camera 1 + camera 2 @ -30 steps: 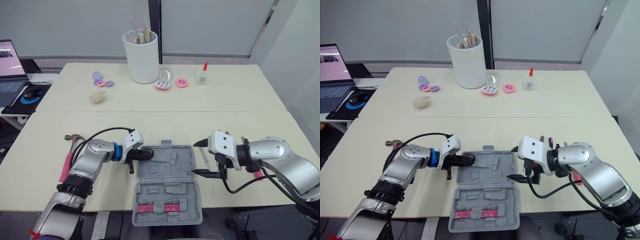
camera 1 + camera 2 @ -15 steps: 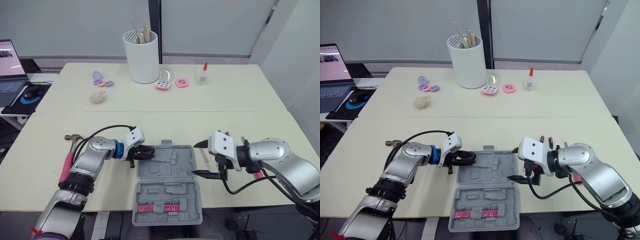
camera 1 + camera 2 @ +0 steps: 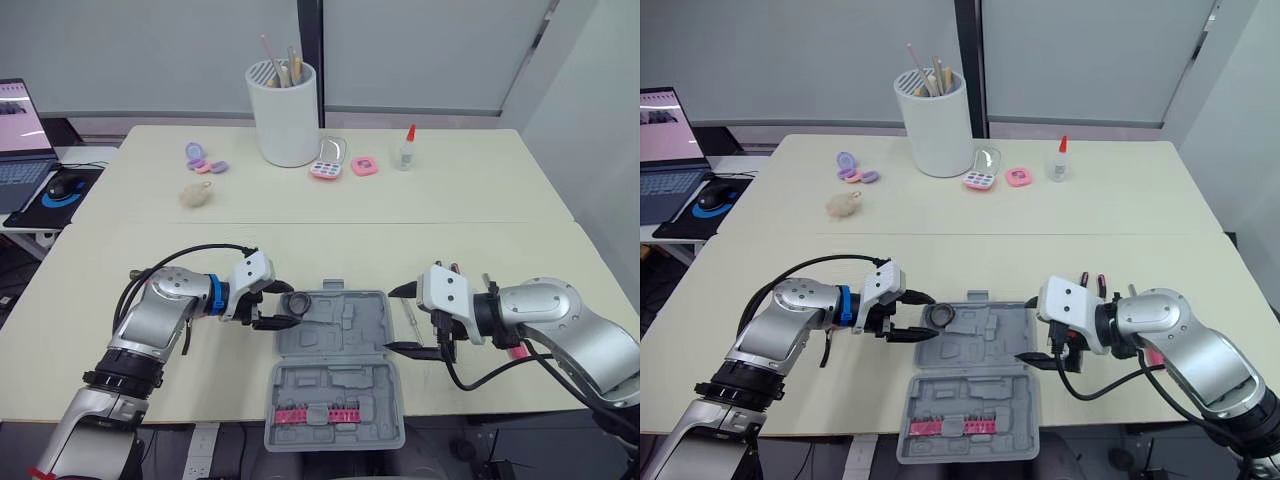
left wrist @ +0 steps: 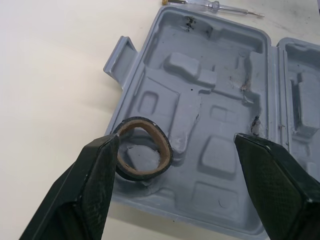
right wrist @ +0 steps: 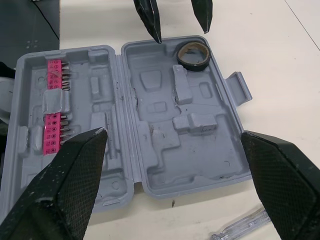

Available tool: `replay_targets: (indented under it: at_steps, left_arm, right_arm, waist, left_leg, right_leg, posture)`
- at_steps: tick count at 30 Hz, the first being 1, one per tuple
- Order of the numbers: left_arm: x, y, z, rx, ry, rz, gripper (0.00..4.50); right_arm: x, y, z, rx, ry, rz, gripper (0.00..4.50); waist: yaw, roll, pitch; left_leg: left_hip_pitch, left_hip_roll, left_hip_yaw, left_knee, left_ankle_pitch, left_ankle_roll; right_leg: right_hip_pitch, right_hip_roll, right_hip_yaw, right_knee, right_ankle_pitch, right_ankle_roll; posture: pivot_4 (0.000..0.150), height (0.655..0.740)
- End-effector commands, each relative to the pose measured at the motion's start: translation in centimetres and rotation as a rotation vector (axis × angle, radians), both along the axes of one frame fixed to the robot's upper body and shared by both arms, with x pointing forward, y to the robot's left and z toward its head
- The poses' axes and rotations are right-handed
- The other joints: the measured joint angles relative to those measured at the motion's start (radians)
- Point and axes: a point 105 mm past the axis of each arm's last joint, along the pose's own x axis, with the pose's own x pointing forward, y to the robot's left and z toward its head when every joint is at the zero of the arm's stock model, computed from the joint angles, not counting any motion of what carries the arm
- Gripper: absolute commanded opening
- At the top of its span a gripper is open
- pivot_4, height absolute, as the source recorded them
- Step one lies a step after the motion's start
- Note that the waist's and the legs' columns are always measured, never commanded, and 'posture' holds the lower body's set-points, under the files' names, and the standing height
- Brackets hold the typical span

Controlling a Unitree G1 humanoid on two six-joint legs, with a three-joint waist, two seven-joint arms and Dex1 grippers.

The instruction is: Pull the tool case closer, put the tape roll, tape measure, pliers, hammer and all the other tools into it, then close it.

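The grey tool case [image 3: 335, 345] lies open at the table's near edge, with a pink bit strip [image 3: 315, 415] in its near half. The black tape roll [image 3: 299, 303] [image 4: 142, 155] [image 5: 194, 54] rests in the far left corner of the case's other half. My left gripper [image 3: 282, 305] is open just left of the roll, one finger [image 4: 90, 190] beside it and apart from it. My right gripper [image 3: 398, 318] is open at the case's right edge, holding nothing. A clear-handled screwdriver [image 3: 410, 315] lies beside it. The hammer's head [image 3: 137, 273] shows behind my left arm.
A tall white holder [image 3: 283, 115] stands at the back of the table. Near it are pink compacts [image 3: 328, 165], a glue bottle [image 3: 404, 150], purple pieces [image 3: 203, 160] and a fuzzy ball [image 3: 195, 195]. A laptop [image 3: 20, 130] and mouse [image 3: 62, 187] sit on a side desk at far left.
My left gripper has opened, let the tape roll go into the case's corner and drawn back a little to the left. The right gripper has stayed in place.
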Motion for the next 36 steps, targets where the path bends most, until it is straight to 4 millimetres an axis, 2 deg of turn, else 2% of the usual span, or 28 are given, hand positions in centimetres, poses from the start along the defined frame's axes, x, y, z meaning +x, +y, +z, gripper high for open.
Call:
replay_targets:
  at_steps: [1, 7, 12, 16, 20, 36]
  left_arm:
    - [0.3, 0.2, 1.1, -0.059, -0.045, 0.004, 3.4]
    - [0.5, 0.1, 1.0, -0.064, -0.063, 0.009, 1.6]
    - [0.2, 0.2, 0.8, -0.043, -0.096, -0.025, 1.6]
    - [-0.5, 0.9, -0.5, 0.082, -0.17, -0.143, 1.6]
    - [0.0, 1.0, -1.3, 0.139, -0.23, -0.177, 1.6]
    - [1.0, 0.1, -2.2, 0.223, -0.334, -0.27, 1.6]
  right_arm:
    - [-0.2, 0.2, 1.1, 0.01, -0.055, 0.018, 4.5]
    - [-0.2, 0.2, 1.1, 0.008, -0.054, 0.018, 4.5]
    - [-0.1, 0.1, 1.1, 0.007, -0.056, 0.017, 4.5]
    - [-0.1, 0.2, 1.2, 0.009, -0.058, 0.018, 4.5]
    - [-0.1, 0.3, 1.2, 0.011, -0.057, 0.02, 4.5]
    - [-0.2, 0.3, 1.1, 0.008, -0.055, 0.02, 4.5]
  waist:
    - [0.0, 0.0, 0.0]
    - [0.0, 0.0, 0.0]
    - [0.0, 0.0, 0.0]
    - [-0.001, 0.0, 0.0]
    - [0.001, 0.0, 0.0]
    - [0.0, 0.0, 0.0]
  left_leg:
    - [0.0, 0.0, 0.0, 0.0, 0.0, 0.0]
    - [0.0, 0.0, 0.0, 0.0, 0.0, 0.0]
    - [0.0, 0.0, 0.0, 0.0, 0.0, 0.0]
    - [0.0, 0.0, 0.0, 0.0, 0.0, 0.0]
    - [0.0, 0.0, 0.0, 0.0, 0.0, 0.0]
    - [0.0, 0.0, 0.0, 0.0, 0.0, 0.0]
  right_leg:
    - [0.0, 0.0, 0.0, 0.0, 0.0, 0.0]
    - [0.0, 0.0, 0.0, 0.0, 0.0, 0.0]
    - [0.0, 0.0, 0.0, 0.0, 0.0, 0.0]
    - [0.0, 0.0, 0.0, 0.0, 0.0, 0.0]
    - [0.0, 0.0, 0.0, 0.0, 0.0, 0.0]
    - [0.0, 0.0, -0.001, 0.0, 0.0, 0.0]
  posture:
    - [0.15, 0.7376]
    - [0.15, 0.7376]
    - [0.15, 0.7376]
    - [0.15, 0.7376]
    - [0.15, 0.7376]
    - [0.15, 0.7376]
